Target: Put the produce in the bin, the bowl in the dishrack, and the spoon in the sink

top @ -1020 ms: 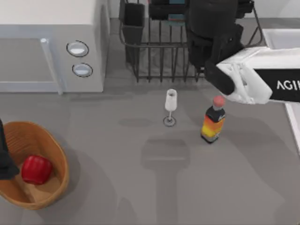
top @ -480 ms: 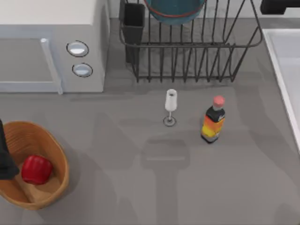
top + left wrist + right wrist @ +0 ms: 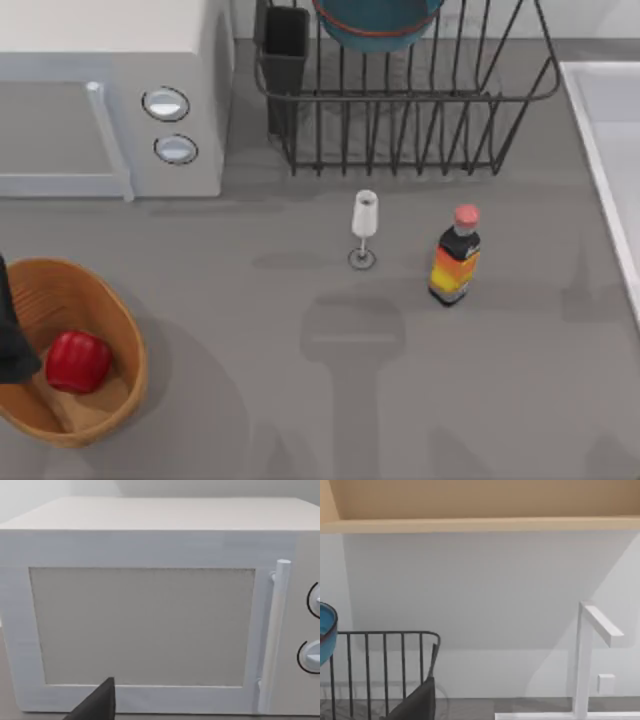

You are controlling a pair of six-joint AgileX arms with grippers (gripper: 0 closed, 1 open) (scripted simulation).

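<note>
Glass goblet (image 3: 364, 227) beside sauce bottle (image 3: 455, 256), before dishrack (image 3: 410, 110), microwave (image 3: 110, 95) left

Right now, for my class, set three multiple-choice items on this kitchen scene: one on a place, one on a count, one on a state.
1. Where is the red pepper?
A. in the wicker basket
B. in the dishrack
C. beside the bottle

2. How many round knobs does the microwave have?
A. one
B. two
C. four

3. How does the sauce bottle stand?
A. lying on its side
B. upside down
C. upright, red cap on top

Answers:
1 A, the pepper lies inside the basket at the table's left.
2 B, two knobs sit one above the other beside the door handle.
3 C, it stands on the table next to the small white glass, in front of the dishrack that holds the teal bowl.
</note>
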